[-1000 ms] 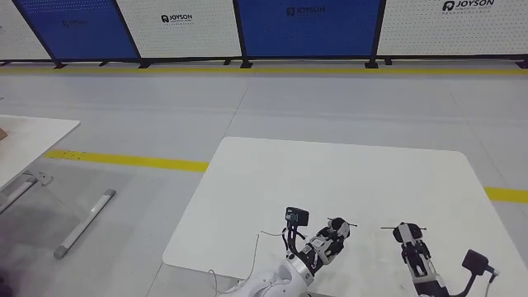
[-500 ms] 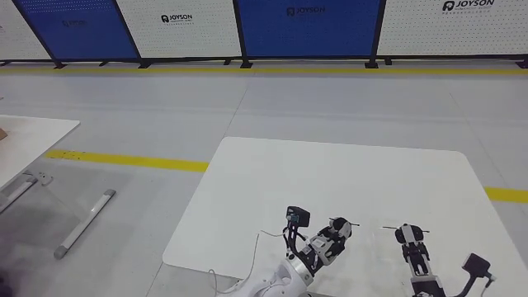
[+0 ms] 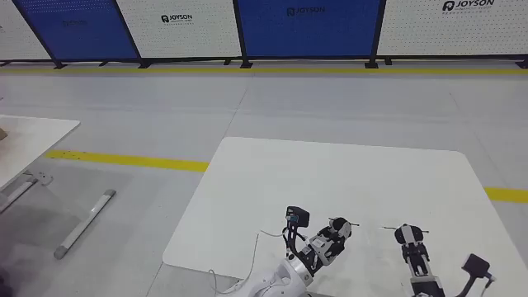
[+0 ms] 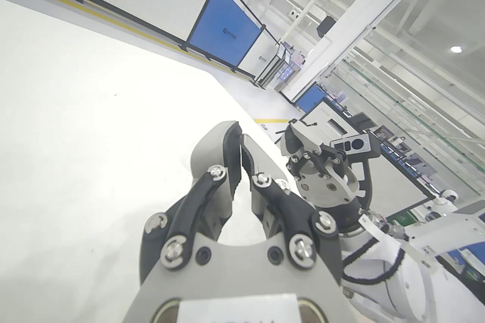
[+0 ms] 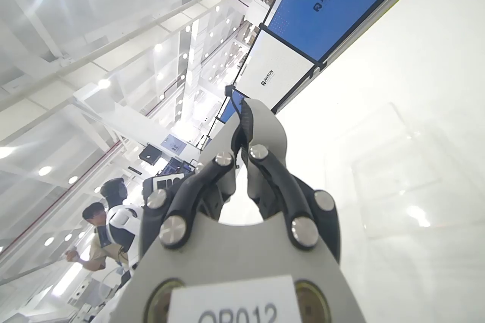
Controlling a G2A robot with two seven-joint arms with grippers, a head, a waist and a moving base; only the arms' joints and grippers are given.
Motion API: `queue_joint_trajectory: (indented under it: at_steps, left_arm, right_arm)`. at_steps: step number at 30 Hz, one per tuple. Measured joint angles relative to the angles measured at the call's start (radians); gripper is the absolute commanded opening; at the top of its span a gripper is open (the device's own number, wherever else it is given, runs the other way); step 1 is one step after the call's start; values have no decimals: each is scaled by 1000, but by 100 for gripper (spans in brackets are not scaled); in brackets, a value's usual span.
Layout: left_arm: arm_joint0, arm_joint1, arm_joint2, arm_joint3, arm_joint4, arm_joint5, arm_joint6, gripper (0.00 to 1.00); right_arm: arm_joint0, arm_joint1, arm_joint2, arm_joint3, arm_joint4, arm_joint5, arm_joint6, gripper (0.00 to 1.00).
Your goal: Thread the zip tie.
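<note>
Both grippers hover over the front part of the white table (image 3: pixel 330 173), side by side and a short gap apart. My right gripper (image 5: pixel 242 112) is shut on a thin black zip tie (image 5: pixel 230 90). Its head sticks out past the fingertips and its strap runs back between the pads. From above, this tie (image 3: pixel 388 229) lies across the right gripper (image 3: pixel 406 232). My left gripper (image 4: pixel 240 137) has its pads pressed together. In the top view a thin black strip (image 3: pixel 351 223) crosses the left gripper's (image 3: pixel 339 228) tips. The right gripper (image 4: pixel 299 129) shows beyond it.
The table's front edge (image 3: pixel 198 266) lies close below both arms, and wide bare tabletop stretches beyond them. A faint clear rectangular tray outline (image 5: pixel 382 154) rests on the table beside the right gripper. Another white table (image 3: pixel 29 136) stands far left across the floor.
The right gripper has barely moved and looks about the same size from above. The left gripper has stayed in the same spot. Both stay shut.
</note>
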Motion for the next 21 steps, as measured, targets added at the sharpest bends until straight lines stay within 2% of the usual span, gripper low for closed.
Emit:
queue_joint_trajectory:
  at_steps: [9,13,21]
  left_arm:
    - [0,0,0,0,0,0,0,0]
    - [0,0,0,0,0,0,0,0]
    - [0,0,0,0,0,0,0,0]
  right_arm:
    - [-68,-4,-12,-17,-18,0,-85,0]
    - [-60,-5,-37,11,-66,0,-111,0]
    - [-54,-6,-41,18,-69,0,-114,0]
